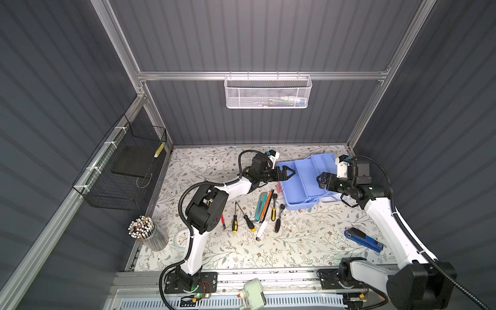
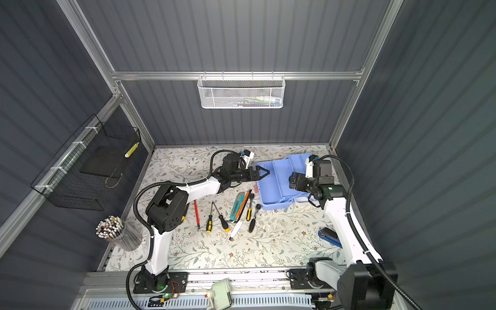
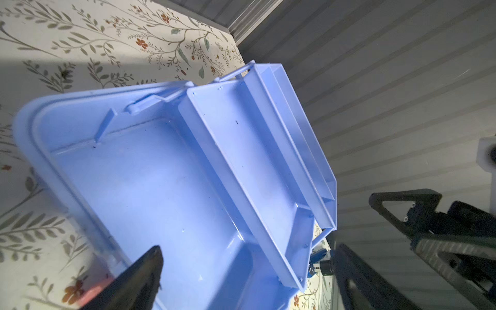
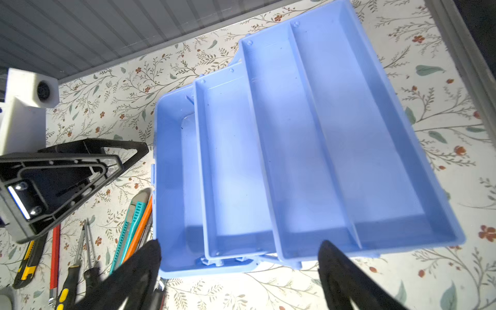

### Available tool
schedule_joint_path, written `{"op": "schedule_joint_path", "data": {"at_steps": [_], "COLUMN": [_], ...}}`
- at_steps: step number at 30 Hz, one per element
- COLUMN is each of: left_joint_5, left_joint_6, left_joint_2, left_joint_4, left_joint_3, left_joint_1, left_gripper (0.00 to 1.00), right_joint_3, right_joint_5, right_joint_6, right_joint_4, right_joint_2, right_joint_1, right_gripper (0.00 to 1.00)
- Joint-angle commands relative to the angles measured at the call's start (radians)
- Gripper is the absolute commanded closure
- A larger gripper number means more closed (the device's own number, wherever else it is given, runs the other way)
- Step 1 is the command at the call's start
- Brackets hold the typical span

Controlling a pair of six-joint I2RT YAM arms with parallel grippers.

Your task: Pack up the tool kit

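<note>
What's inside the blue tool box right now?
Nothing that shows: the tool box base and its two tiered trays look empty. The base floor beneath the trays is in view and looks empty too.

My box [image 1: 295,193] is light blue throughout, trays [image 4: 335,134] too. Mat [image 1: 241,252]: cream, with green sprigs and rust-red flowers. My right fingers [image 4: 346,279] are black. Centre of a top view: teal knife [image 1: 259,205], black-yellow screwdriver [image 1: 234,224]; lower right, blue stapler [image 1: 367,241].

Floral table [image 1: 241,255] with toolbox [image 1: 303,185], tools [image 1: 261,205], stapler [image 1: 362,239]
</note>
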Motion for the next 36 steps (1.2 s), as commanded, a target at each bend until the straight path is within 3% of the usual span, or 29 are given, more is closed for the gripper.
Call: {"op": "schedule_joint_path", "data": {"at_steps": [1,10,19,27,36], "left_joint_5": [-0.039,-0.126,-0.206,-0.273,-0.288], "left_joint_6": [0.061,0.129,0.143,0.123,0.133], "left_joint_2": [-0.074,-0.179,-0.3,-0.391,-0.446], "left_joint_4": [-0.03,-0.076,-0.085,-0.065,-0.083], "left_joint_3": [-0.034,-0.173,-0.324,-0.441,-0.513], "left_joint_1": [-0.002,0.01,0.066,0.111,0.141], "left_gripper": [0.0,0.0,0.0,0.0,0.0], "right_joint_3": [-0.022,-0.091,-0.169,-0.194,-0.186], "right_joint_5": [0.029,0.139,0.255,0.348,0.339], "right_joint_6": [0.071,0.184,0.393,0.551,0.616], "right_joint_4": [-0.007,-0.014,-0.023,-0.004,0.071], "right_joint_2": [-0.022,-0.089,-0.084,0.044,0.234], "right_joint_1": [0.048,0.242,0.477,0.704,0.799], "right_gripper": [0.09,0.11,0.2,0.25,0.37]}}
